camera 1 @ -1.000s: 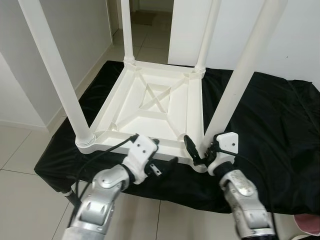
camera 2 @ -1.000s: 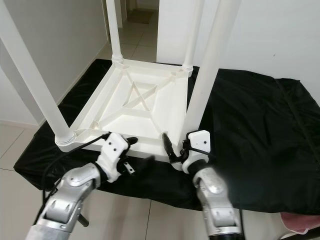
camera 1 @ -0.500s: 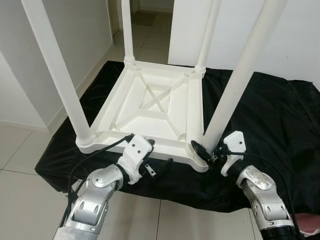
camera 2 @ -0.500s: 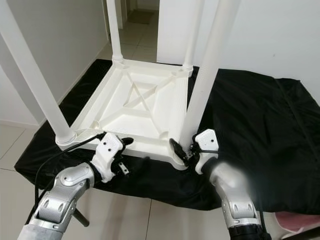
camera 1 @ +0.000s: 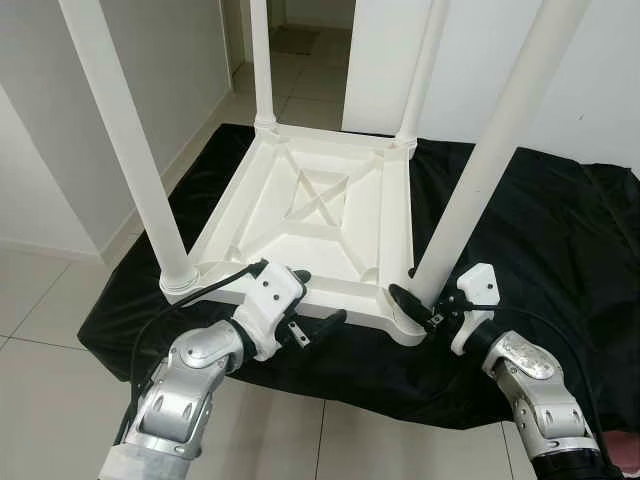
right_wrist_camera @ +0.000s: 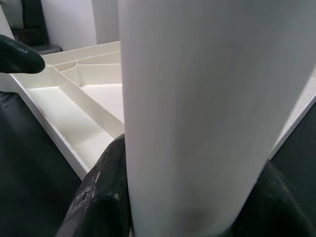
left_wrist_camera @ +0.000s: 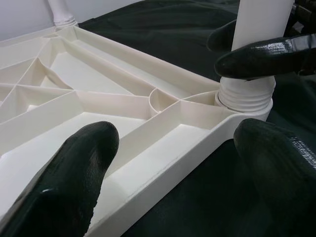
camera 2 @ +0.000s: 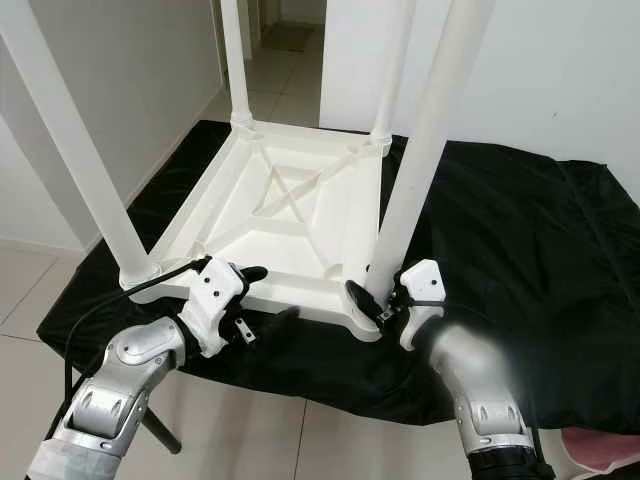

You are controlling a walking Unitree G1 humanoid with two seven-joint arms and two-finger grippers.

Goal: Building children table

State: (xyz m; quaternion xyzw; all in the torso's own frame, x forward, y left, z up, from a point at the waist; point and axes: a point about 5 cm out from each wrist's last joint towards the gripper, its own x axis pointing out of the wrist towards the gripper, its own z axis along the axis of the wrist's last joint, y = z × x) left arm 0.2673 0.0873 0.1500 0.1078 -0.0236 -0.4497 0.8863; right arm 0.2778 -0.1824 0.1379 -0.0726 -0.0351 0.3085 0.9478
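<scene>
A white children's table [camera 1: 395, 230] lies upside down on a black cloth [camera 1: 540, 240], all of its legs pointing up. My left gripper [camera 1: 316, 298] is open at the table's near rim, one finger over the ribbed underside [left_wrist_camera: 74, 182] and the other outside the edge. My right gripper [camera 1: 425, 305] is shut on the near right leg [camera 1: 490, 170] just above its ribbed socket [left_wrist_camera: 247, 96]. In the right wrist view that leg [right_wrist_camera: 197, 108] stands between both black fingers [right_wrist_camera: 103, 197].
The near left leg [camera 1: 125, 150] stands beside my left arm. The cloth covers a low platform on a tiled floor [camera 1: 60, 300]. White walls and a doorway [camera 1: 300, 30] lie behind. Something pink [camera 2: 600, 445] lies on the floor at the right.
My right gripper has turned a little at the near right leg. The left gripper has stayed at the rim. The camera has shifted slightly.
</scene>
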